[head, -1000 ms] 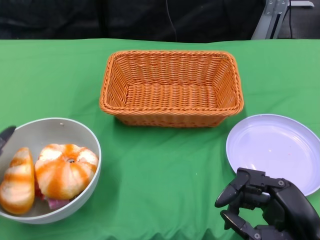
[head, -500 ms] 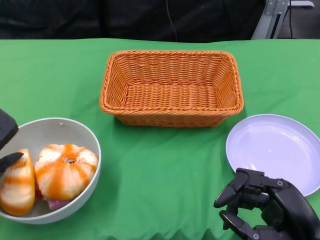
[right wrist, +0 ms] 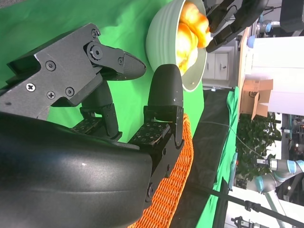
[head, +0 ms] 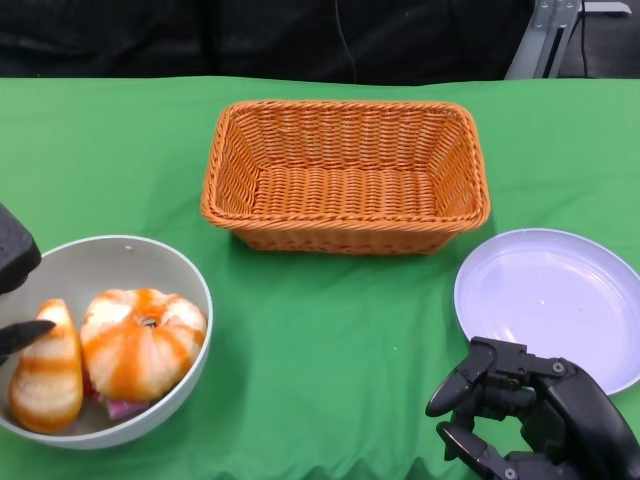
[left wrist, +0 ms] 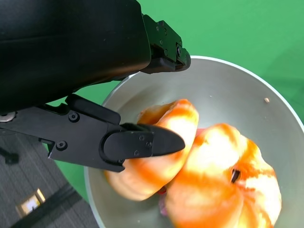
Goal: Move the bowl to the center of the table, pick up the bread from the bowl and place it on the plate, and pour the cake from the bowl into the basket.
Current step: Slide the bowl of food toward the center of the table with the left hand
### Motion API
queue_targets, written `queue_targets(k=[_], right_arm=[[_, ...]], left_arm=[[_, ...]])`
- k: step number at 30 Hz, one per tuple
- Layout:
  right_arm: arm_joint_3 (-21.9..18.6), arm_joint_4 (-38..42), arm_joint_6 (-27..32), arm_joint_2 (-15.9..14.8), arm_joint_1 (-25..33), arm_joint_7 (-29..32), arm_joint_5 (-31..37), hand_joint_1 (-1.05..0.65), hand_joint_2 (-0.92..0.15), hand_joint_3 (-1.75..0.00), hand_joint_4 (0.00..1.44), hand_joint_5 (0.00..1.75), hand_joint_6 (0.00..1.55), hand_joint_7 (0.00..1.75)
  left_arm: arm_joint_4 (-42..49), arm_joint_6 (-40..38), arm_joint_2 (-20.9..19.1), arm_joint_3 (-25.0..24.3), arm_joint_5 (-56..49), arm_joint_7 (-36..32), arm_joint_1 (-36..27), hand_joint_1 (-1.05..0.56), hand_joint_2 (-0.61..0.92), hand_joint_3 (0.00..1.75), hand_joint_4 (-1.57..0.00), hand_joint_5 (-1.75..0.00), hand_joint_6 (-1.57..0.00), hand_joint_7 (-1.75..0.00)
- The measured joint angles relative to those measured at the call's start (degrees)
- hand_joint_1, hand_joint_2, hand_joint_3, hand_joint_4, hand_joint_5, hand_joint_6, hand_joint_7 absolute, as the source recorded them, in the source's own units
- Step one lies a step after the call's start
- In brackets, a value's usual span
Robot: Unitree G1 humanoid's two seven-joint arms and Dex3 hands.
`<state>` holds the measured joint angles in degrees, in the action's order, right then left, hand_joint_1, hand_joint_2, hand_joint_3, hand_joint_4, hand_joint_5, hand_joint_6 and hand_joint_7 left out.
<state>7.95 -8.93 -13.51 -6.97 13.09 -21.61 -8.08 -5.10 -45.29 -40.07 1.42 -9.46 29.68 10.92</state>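
Nudged slightly rightward, the bowl (head: pixel 100 345) sat lower left, still off-centre, bread (head: pixel 47 365) and cake (head: pixel 143 342) inside. Left hand (head: pixel 15 290) straddled its rim, fingers apart, to drag it; right hand (head: pixel 530 415) waited, loosely curled, empty.

Head view looks down; both wrist views, close, share the bowl (head: pixel 185 290).

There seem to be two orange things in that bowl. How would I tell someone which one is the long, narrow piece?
Start at the wicker basket at the back of the green table, then look to the grey bowl at the front left. Of the two orange-and-white striped pieces inside, it is the slim wedge-shaped one at the bowl's left edge, by the left hand, not the round, domed one beside it.
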Motion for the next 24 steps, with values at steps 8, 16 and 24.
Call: queue_targets(k=[8, 16, 24], right_arm=[[0.0, 0.0, 0.0, 0.0, 0.0, 0.0, 0.0, -0.17, -0.55, -0.82, 0.72, 1.52, 0.74, 1.09], [0.0, 0.0, 0.0, 0.0, 0.0, 0.1, 0.2, -0.17, -0.57, -0.79, 0.72, 1.51, 0.75, 1.08], [0.0, 0.0, 0.0, 0.0, 0.1, 0.2, 0.5, -0.17, -0.56, -0.80, 0.72, 1.52, 0.75, 1.08]], left_arm=[[-2.6, -2.4, 0.6, -0.6, 1.9, 0.0, 0.0, -0.50, 0.92, 0.35, -0.36, -0.08, -0.25, -0.03], [-4.7, -2.7, 0.6, 0.2, 3.6, 0.3, -0.1, -0.49, 0.92, 0.35, -0.34, -0.04, -0.18, 0.00], [-8.7, -5.3, 0.7, 2.8, 3.5, 0.8, -0.4, -0.49, 0.92, 0.34, -0.37, -0.04, -0.18, 0.00]])
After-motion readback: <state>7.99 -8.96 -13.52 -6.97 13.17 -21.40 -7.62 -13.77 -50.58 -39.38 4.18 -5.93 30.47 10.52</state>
